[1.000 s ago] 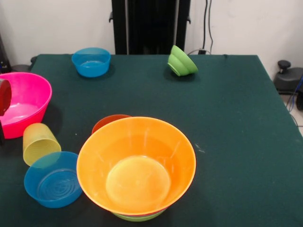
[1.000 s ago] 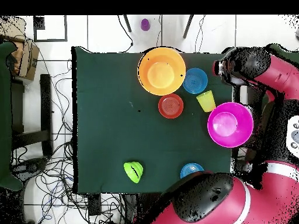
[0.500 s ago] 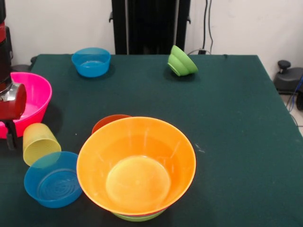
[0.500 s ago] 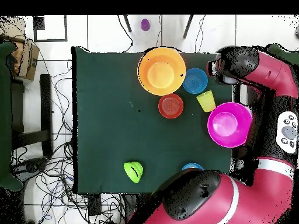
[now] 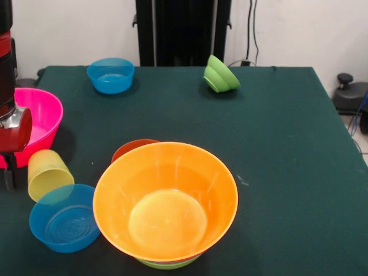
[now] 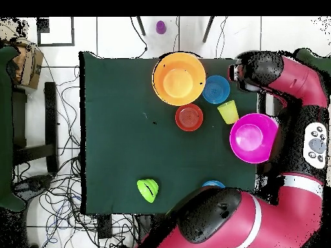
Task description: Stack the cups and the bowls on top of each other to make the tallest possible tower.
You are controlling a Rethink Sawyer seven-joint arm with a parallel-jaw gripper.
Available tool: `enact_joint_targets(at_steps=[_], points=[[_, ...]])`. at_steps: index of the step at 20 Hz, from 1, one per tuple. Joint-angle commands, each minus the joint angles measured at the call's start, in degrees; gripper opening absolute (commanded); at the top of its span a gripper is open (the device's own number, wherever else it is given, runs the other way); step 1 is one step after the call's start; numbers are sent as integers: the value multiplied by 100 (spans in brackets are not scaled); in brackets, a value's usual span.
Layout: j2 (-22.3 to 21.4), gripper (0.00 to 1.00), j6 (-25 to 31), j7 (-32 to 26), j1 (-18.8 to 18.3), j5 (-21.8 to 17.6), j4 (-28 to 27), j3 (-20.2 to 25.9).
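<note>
The tower is a big orange bowl (image 5: pixel 165 201) (image 6: pixel 179 78) nested on a lime green bowl (image 5: pixel 169 264) at the table's near edge in the front view. A red-orange bowl (image 5: pixel 132 148) (image 6: pixel 189 117) sits just behind it. The yellow cup (image 5: pixel 49 174) (image 6: pixel 227 112) rests beside a small blue bowl (image 5: pixel 64 218) (image 6: pixel 216 90). A big pink bowl (image 5: pixel 34 123) (image 6: pixel 255 137) stands at the left edge. My gripper (image 5: pixel 8 178) (image 6: pixel 240 71) hangs at the left edge, in front of the pink bowl and just left of the cup. Its state does not show.
A second small blue bowl (image 5: pixel 111 75) (image 6: pixel 210 185) stands at the far side, partly under my arm in the overhead view. A lime green bowl (image 5: pixel 220 75) (image 6: pixel 147 190) lies tipped on its side near the far edge. My red arm (image 6: pixel 291 129) curves beside the pink bowl.
My arm has come further into the front view at the left edge and dropped a little beside the cup. The bowls and the cup have not moved.
</note>
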Motion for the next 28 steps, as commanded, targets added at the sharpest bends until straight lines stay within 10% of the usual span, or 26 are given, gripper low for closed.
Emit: enact_joint_targets(at_steps=[1,17,28], points=[[301,100,-270,432,151,-90,578,184],[467,100,11,1729,774,259,181,-350],[545,100,-447,1872,564,628,358,-89]])
